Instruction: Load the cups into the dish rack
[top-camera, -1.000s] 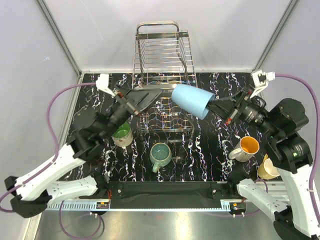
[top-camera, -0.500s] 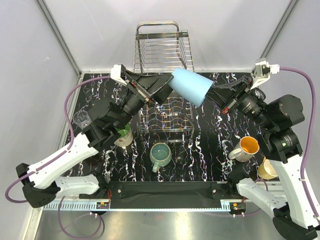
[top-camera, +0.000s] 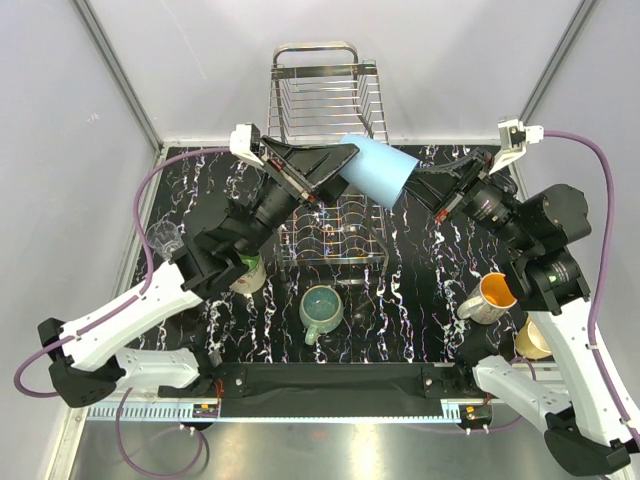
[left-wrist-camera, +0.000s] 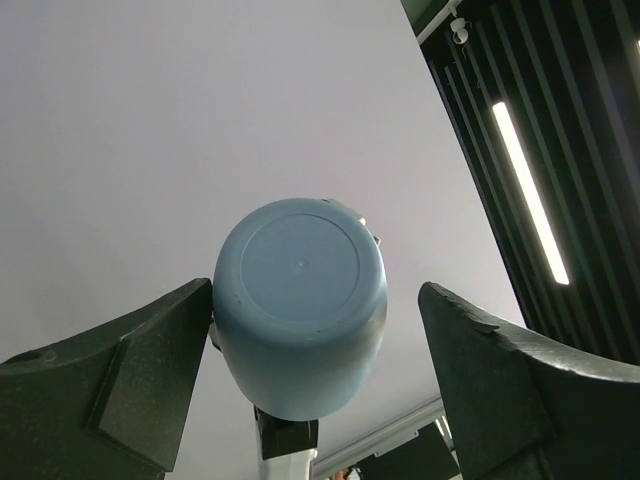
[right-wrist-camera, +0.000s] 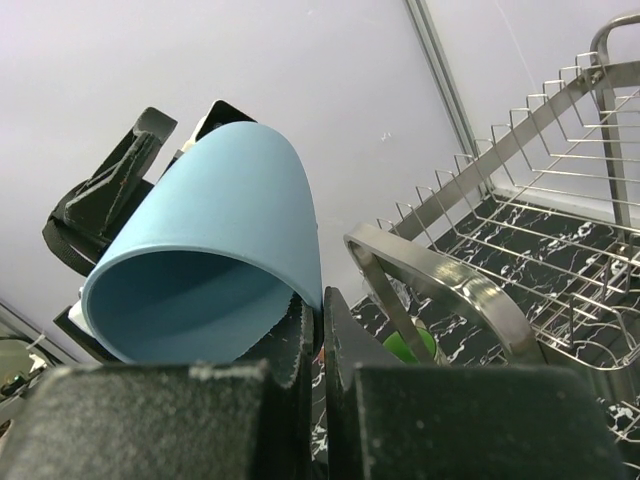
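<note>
The light blue tumbler (top-camera: 375, 168) hangs on its side in the air in front of the dish rack (top-camera: 328, 110). My right gripper (top-camera: 420, 187) is shut on its rim, pinching the wall (right-wrist-camera: 322, 300) of the tumbler (right-wrist-camera: 210, 230). My left gripper (top-camera: 338, 162) is open around the tumbler's base (left-wrist-camera: 300, 300). Its left finger (left-wrist-camera: 120, 380) touches the side and the right finger (left-wrist-camera: 520, 390) stands apart. On the table stand a cream mug with green inside (top-camera: 243, 268), a teal mug (top-camera: 322, 308), an orange mug (top-camera: 490, 297), a pale cup (top-camera: 535, 340) and a clear glass (top-camera: 165, 238).
The chrome rack's upper basket (right-wrist-camera: 540, 240) sits at the back centre, with its slotted lower tier (top-camera: 330, 235) reaching toward me. The black marbled table (top-camera: 420, 290) is walled by white panels on the left, the right and behind.
The right arm carried the tumbler up and toward the back left. The left arm moved a little up and to the right and brought its open jaws around the tumbler's base.
</note>
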